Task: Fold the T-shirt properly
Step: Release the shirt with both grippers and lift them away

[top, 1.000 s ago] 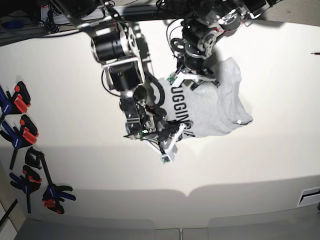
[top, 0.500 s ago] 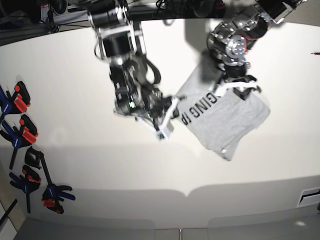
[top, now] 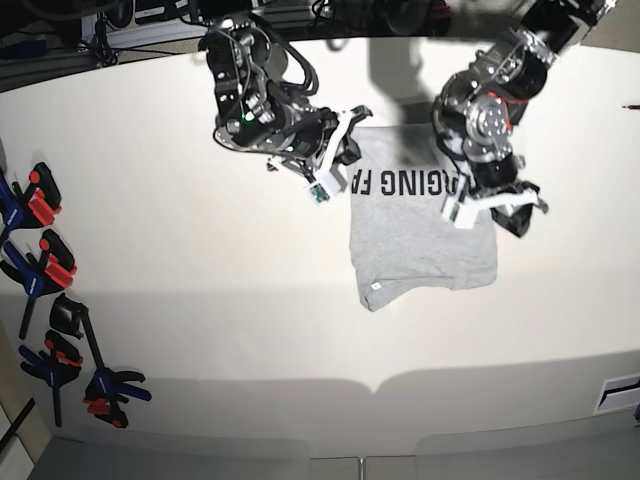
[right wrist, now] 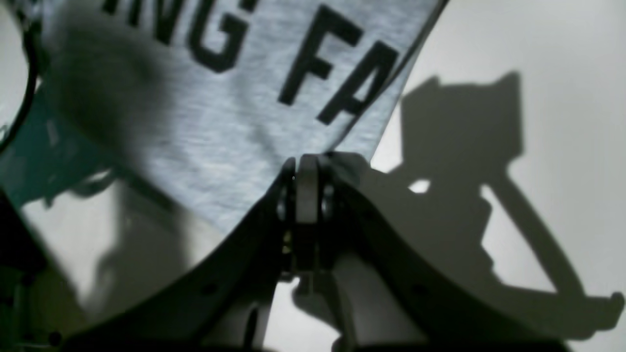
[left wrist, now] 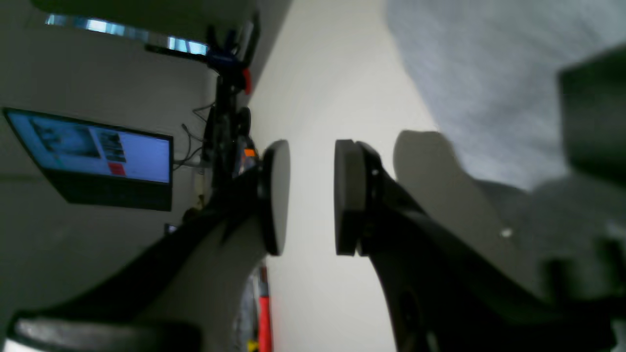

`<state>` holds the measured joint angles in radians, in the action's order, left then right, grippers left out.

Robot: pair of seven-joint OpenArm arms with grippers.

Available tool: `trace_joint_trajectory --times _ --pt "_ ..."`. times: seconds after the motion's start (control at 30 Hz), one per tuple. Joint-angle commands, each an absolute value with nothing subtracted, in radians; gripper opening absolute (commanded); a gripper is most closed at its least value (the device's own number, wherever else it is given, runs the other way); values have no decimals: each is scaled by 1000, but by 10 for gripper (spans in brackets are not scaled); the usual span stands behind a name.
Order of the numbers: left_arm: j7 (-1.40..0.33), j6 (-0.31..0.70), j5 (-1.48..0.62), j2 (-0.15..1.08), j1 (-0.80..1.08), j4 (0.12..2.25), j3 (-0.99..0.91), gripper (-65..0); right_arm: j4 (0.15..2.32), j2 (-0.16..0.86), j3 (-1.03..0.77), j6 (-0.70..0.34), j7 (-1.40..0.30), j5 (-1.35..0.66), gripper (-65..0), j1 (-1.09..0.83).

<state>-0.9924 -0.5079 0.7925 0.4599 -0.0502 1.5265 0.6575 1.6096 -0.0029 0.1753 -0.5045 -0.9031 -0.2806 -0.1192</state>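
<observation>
A white table (top: 150, 200) fills the base view, and the shirt (top: 420, 240) is spread on it at about 2 to 3 o'clock from centre, lettering side up, with the black capitals running along its far edge. The right gripper (top: 343, 150) is seen at the shirt's 10 o'clock corner; in the right wrist view its jaws are pressed together with nothing pinched between them. The left gripper (top: 497, 205) is placed at the shirt's 3 o'clock edge; in the left wrist view its pads (left wrist: 275, 195) are parted, with only bare table seen between them. Clamps (top: 45, 270) are laid along the table's 9 o'clock edge.
</observation>
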Motion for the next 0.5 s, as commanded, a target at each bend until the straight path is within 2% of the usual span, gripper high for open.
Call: trace_joint_trajectory --times 0.0,0.1,0.27,0.47 --pt "-992 -532 822 466 -81 1542 642 -513 1641 -8 177 -530 -884 -300 -650 -103" --pt "-1095 -537 822 466 -123 1542 626 -513 1667 -3 176 -542 -896 -291 -650 -102" --pt "-1289 -652 756 512 -179 1567 615 -513 1710 5 156 -558 -954 -288 -650 -103" --pt "-1174 -578 412 557 -185 1581 502 -513 1749 17 65 -572 -989 -289 -650 -103"
